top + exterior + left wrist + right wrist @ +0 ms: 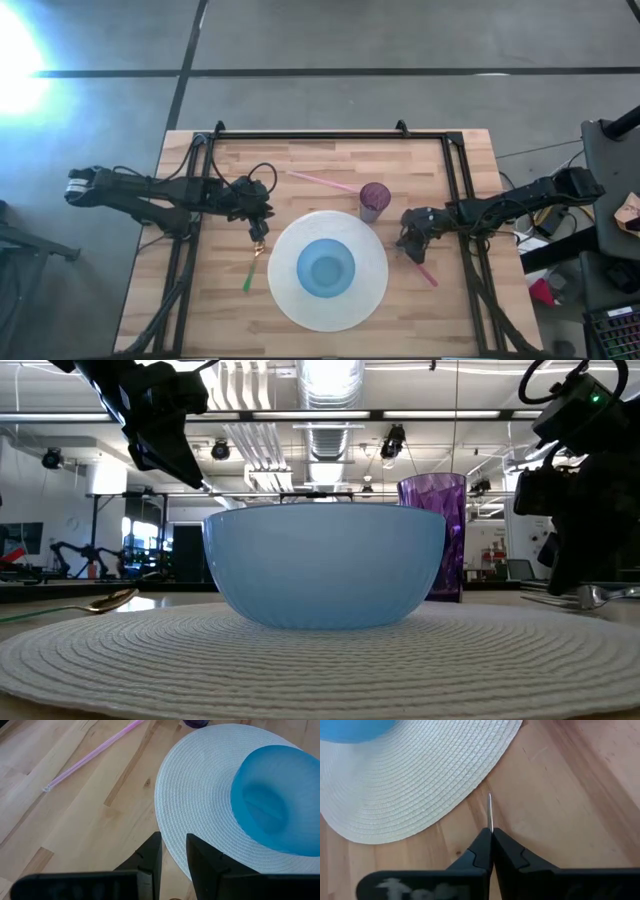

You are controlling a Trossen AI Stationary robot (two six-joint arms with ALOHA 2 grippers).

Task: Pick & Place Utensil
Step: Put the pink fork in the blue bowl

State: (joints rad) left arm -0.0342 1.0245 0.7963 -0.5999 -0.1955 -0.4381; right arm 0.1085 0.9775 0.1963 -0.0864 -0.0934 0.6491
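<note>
I have the right gripper (491, 836) with its jaws pinched on the fork (424, 271) beside the placemat's (285, 300) right edge on the bench, left gripper (173, 851) slightly parted, empty; next, lift.

Dark cabled arms, black fingers (150, 857)

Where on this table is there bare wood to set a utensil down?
Free: the near left corner below the spoon, and the far left corner beyond the straw. Crowded: around the mat, with a cup behind it and a hand at either side.
</note>
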